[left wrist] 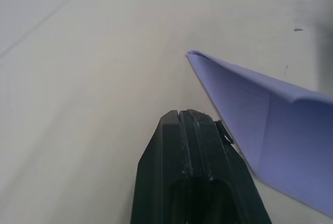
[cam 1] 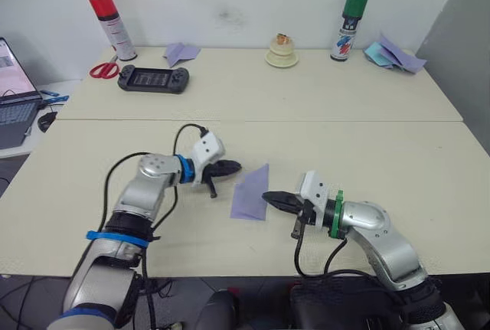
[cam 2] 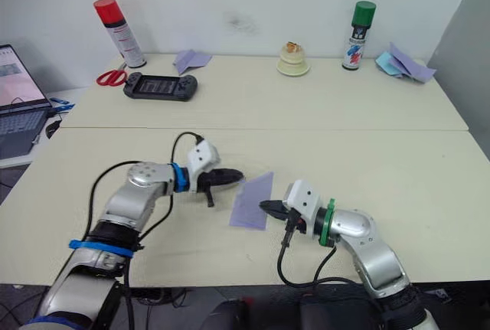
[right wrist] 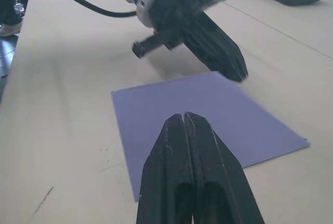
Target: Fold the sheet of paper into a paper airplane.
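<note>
Early fold step; sheet of paper [cam 1: 252, 194] flat between left gripper [cam 1: 232, 167] and right gripper [cam 1: 269, 197], both clenched, grasping nothing; next needs an edge lifted.

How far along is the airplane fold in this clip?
Early. The sheet of paper looks folded once along its centre, one corner lifting. Both grippers, left and right, are shut at its opposite edges, hovering rather than holding it. No nose or wing folds visible; those remain.

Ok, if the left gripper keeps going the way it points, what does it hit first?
Most likely the sheet of paper: the shut left gripper points at its near edge, though depth is unclear.
</note>
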Controlling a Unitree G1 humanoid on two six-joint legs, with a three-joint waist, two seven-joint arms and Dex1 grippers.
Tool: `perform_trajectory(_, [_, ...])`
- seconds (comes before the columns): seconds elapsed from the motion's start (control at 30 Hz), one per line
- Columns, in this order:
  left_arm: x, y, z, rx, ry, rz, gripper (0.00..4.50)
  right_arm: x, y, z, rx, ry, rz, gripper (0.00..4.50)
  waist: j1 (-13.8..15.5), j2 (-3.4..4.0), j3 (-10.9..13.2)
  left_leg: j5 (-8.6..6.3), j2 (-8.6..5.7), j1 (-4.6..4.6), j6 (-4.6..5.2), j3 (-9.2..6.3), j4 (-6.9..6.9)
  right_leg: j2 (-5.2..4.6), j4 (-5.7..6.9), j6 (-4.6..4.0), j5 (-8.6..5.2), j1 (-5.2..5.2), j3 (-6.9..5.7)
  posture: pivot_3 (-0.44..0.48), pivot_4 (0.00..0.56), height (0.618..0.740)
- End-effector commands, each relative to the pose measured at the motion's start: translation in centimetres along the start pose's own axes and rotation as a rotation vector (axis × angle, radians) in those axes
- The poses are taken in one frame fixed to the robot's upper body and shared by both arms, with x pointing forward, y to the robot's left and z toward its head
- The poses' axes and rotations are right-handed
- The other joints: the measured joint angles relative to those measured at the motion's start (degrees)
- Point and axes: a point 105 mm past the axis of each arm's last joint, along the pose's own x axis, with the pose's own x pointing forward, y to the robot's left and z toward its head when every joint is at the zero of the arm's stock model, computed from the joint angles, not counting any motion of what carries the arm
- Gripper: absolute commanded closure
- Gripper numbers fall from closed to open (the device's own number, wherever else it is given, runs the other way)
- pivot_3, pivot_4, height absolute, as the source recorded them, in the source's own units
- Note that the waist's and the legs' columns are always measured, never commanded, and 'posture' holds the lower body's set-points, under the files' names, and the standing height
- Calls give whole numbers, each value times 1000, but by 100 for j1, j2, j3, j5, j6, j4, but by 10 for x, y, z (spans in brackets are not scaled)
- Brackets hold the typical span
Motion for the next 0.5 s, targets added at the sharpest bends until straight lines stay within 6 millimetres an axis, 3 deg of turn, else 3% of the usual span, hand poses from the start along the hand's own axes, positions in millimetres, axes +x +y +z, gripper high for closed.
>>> perform_trajectory(0.03, [-9,5,21,41,-58,13,4469,-2,-1,20,-33,-52,-2,4500,24,-1,2,0,-2,-1,0,1,0,-2,-3,0,0,0,0,0,150,722])
perform_trajectory(0.1, [-16,6,23,69,-53,11,4469,-5,-5,24,-40,-48,-10,4500,27,-2,7,-1,-4,-1,1,4,0,-4,-4,1,0,1,1,0,150,722])
perform_trajectory(0.2, [-27,-7,15,240,30,-115,3747,-16,-17,31,-80,-9,-35,3906,24,0,41,0,-3,-1,1,4,5,-3,1,0,0,1,-1,0,150,722])
perform_trajectory(0.4, [-19,-15,16,452,24,-228,1839,-28,-18,34,-85,44,-19,1761,54,-2,52,0,-2,-1,1,1,4,-3,2,-1,0,2,-7,0,150,722])
perform_trajectory(0.43, [-17,-16,17,487,19,-244,1800,-29,-17,35,-81,49,-16,1390,53,-7,56,0,-2,-2,2,2,5,-3,2,-1,0,2,-7,0,150,722])
perform_trajectory(0.5, [-12,-16,19,542,3,-268,1800,-32,-16,35,-74,58,-17,1390,50,-15,63,0,-3,-4,2,5,7,-3,2,0,1,2,-5,0,150,722])
